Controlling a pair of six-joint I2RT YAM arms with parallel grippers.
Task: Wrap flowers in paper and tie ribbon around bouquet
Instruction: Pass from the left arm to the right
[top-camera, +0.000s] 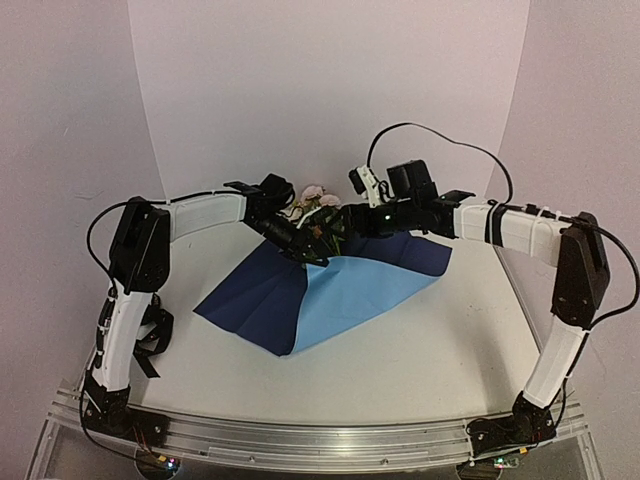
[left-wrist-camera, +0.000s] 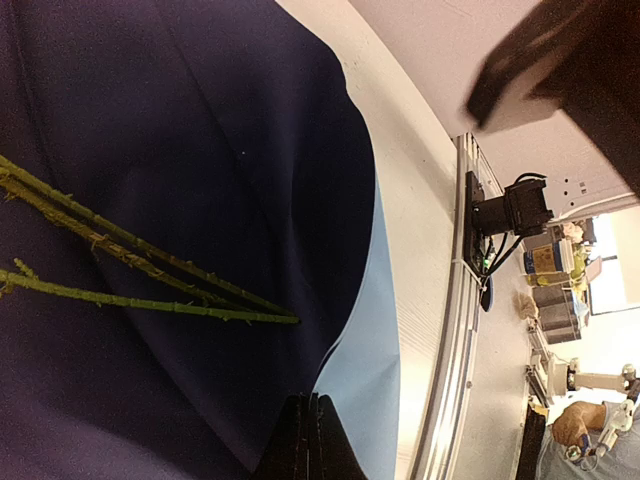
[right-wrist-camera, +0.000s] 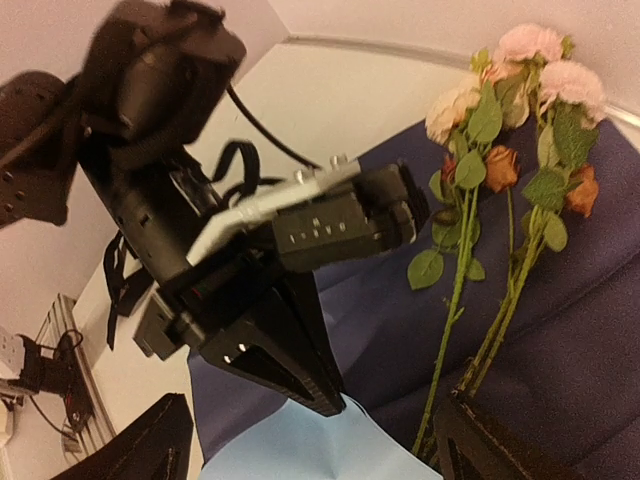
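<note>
1. Pale rose bunch (right-wrist-camera: 500, 170) lies on the creased navy-and-blue paper sheet (top-camera: 350, 290): fragile heads, so we'd grip its thin stems (right-wrist-camera: 455, 300).
2. Right gripper (right-wrist-camera: 315, 420) gapes wide beside them; left gripper (left-wrist-camera: 305, 440) pinches the paper.

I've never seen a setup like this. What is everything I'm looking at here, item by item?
flowers: one small bunch, pink, cream and reddish heads on green stems, lying on the paper
paper: one sheet, navy with a light blue face folded over, middle of the table
ribbon: one, black, loosely heaped beside the left arm; small in view, so likely a ribbon
table: one, white, under everything
rail: one, silver, along the table's near edge
left arm, right arm: two, white and black, reaching in from either side
left gripper: one, black, shut on the paper's raised fold
right gripper: one, black, open, near the stem ends
</note>
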